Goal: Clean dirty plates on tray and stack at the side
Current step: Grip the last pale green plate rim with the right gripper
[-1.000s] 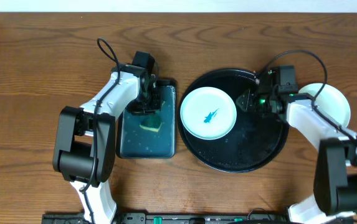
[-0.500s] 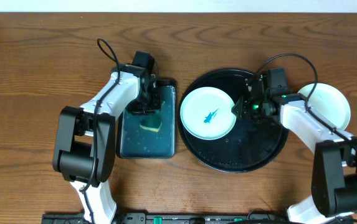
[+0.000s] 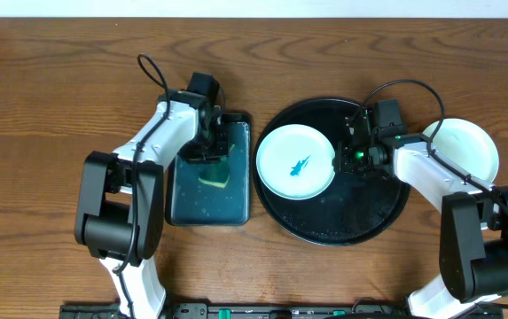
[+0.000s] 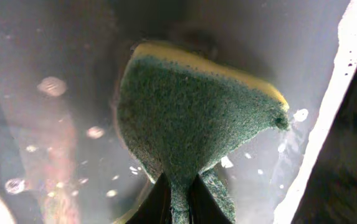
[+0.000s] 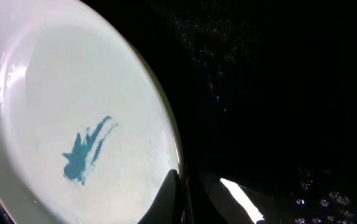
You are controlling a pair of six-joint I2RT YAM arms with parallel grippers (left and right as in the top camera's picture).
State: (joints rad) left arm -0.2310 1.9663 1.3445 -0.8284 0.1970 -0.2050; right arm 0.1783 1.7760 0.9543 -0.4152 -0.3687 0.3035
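1. The right claw (image 3: 347, 158) is closed down tight at the right-hand rim of the pale bluish-white round plate (image 5: 72, 112). In the wrist view the thin rim seems to run in between its tips, though the contact itself is cropped.
2. That plate lies flat just ahead of the claw's tips, on the large round glossy black tray (image 3: 360, 221), with a teal smear at its centre.
3. I judge it stiff, light, glazed, wet-slick and probably breakable. Take it by the rim, one tip above and one below, and lift it level.
4. The left claw (image 4: 179, 193) is pinched shut on the soft green-and-yellow sponge (image 4: 190, 118), which fans out ahead of it over the dark rectangular tray (image 3: 187, 204).
5. A second pale round plate (image 3: 471, 146) sits on the wooden counter (image 3: 58, 89), on the right claw's side away from the first plate and off the black tray.
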